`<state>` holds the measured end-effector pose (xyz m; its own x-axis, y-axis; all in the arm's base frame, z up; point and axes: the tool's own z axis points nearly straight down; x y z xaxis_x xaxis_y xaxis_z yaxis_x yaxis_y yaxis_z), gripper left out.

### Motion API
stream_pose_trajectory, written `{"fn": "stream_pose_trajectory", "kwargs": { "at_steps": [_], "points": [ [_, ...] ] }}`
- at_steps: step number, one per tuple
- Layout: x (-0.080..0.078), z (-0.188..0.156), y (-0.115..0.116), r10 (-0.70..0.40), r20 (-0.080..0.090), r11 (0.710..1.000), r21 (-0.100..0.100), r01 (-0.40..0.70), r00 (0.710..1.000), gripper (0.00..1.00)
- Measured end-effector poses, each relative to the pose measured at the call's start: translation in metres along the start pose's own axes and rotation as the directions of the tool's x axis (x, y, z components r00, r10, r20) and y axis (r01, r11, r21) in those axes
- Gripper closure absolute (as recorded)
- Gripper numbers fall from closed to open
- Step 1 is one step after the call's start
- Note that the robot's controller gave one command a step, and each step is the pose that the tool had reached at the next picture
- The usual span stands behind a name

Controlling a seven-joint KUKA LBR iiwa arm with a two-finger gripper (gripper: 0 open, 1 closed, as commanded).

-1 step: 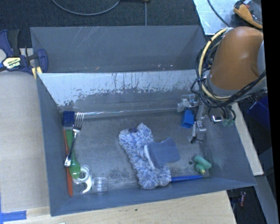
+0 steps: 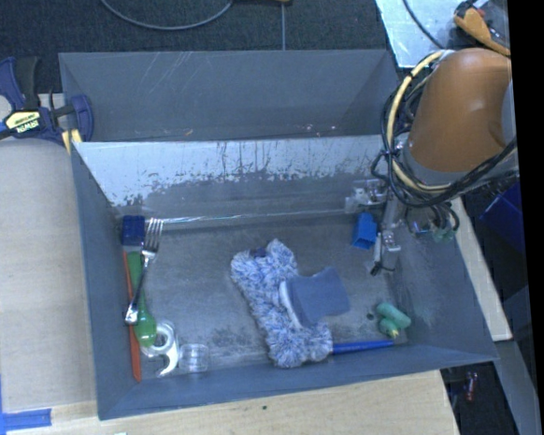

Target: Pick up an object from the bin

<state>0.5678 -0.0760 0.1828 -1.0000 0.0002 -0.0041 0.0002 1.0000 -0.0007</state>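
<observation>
Grey metal bin [image 2: 243, 92], looked down into from above, floor scuffed. At its right end, gripper [image 2: 384, 253] low over the floor, close to the right wall, hung beneath the orange cover [image 2: 460, 103] and a tangle of cables [image 2: 409, 168]. Spread or pressed together: cannot tell, tip dark, thin and partly lost against the wall. Just beside it on the left, a small blue block [image 2: 364, 231], near the back wall; touching the gripper or merely alongside, not clear. Below the gripper, near the front right corner, a small green piece [image 2: 392, 320], shape hard to make out. Beside that, a blue rod [image 2: 362, 346] along the front wall, meeting a fluffy blue-and-white duster [image 2: 269, 301] mid-floor, with a slate-blue pad [image 2: 318, 295] on top. Well apart, at the left end: fork [image 2: 141, 269], blue square [image 2: 133, 232], orange stick [image 2: 133, 335], green and clear bits [image 2: 160, 343] heaped together.
</observation>
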Motion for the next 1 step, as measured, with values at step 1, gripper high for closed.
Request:
{"fn": "stream_pose_trajectory", "kwargs": {
  "at_steps": [1],
  "points": [
    [-0.0226, 0.1108, 0.0198, -0.53, -0.001, 0.848, -0.001, 0.53, 0.848, 0.0]
  ]
}}
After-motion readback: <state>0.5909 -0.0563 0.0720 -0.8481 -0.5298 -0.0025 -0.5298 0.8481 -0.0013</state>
